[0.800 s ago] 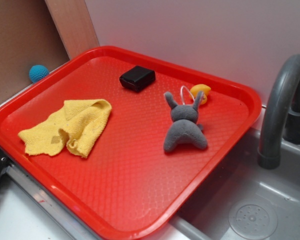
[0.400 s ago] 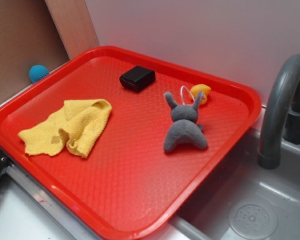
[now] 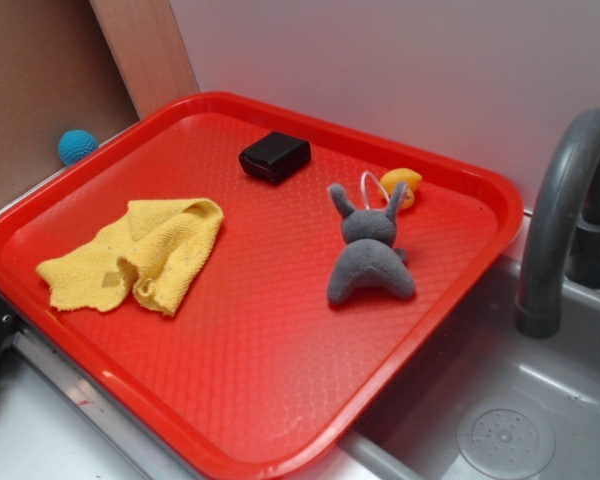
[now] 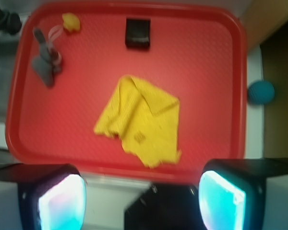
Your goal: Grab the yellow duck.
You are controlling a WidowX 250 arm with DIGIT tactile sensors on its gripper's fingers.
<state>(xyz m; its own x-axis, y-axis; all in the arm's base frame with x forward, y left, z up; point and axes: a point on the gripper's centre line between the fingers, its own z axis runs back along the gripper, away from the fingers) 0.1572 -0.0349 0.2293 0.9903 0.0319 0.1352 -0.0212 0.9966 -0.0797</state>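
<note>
The yellow duck (image 3: 402,184) is a small yellow-orange toy. It lies near the far right rim of the red tray (image 3: 500,215), just behind the ears of the grey plush rabbit (image 3: 368,255). In the wrist view the yellow duck (image 4: 71,22) is at the top left, far from my gripper (image 4: 141,201). The gripper hangs high over the tray's (image 4: 12,120) near edge. It is open, its two pads wide apart with nothing between them.
On the tray a crumpled yellow cloth (image 3: 140,255) lies at the left and a black block (image 3: 275,156) at the back. Off the tray to the left rests a blue ball (image 3: 77,146). A grey faucet (image 3: 565,200) and sink (image 3: 500,420) are at the right.
A dark shape has come into the top left corner of the exterior view. Nothing on the tray has moved.
</note>
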